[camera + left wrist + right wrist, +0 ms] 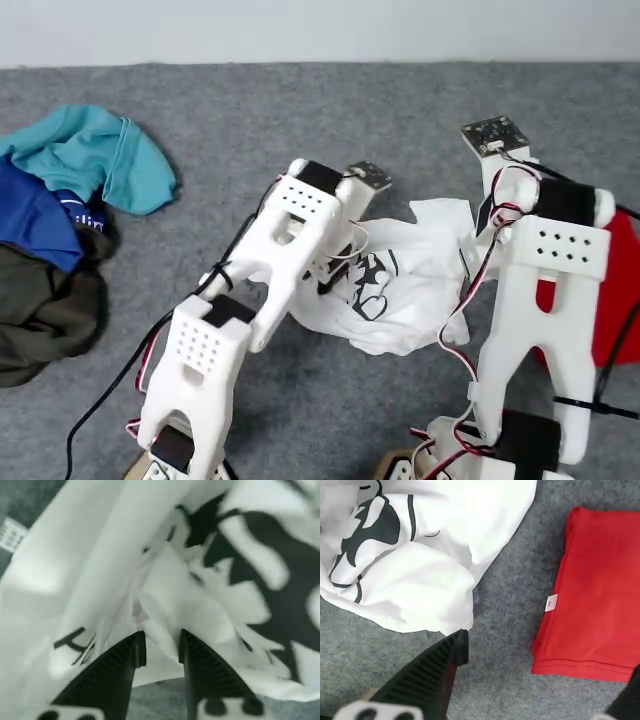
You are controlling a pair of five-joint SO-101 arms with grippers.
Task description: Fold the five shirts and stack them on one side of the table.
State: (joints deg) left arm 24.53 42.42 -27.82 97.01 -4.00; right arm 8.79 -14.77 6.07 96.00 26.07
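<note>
A crumpled white shirt (410,270) with a black print lies mid-table. My left arm (290,240) bends over it. In the left wrist view my left gripper (161,650) has its fingers close together on a fold of the white shirt (100,555). My right arm (550,260) stands at the right, partly over a folded red shirt (618,290). My right gripper (550,657) is wide open above bare carpet, between the white shirt (420,540) and the red shirt (600,590), touching neither.
At the table's left edge a teal shirt (100,155), a blue shirt (35,220) and a dark olive shirt (45,310) lie in a loose heap. Grey carpet (250,120) covers the table, bare at the back and between heap and arms.
</note>
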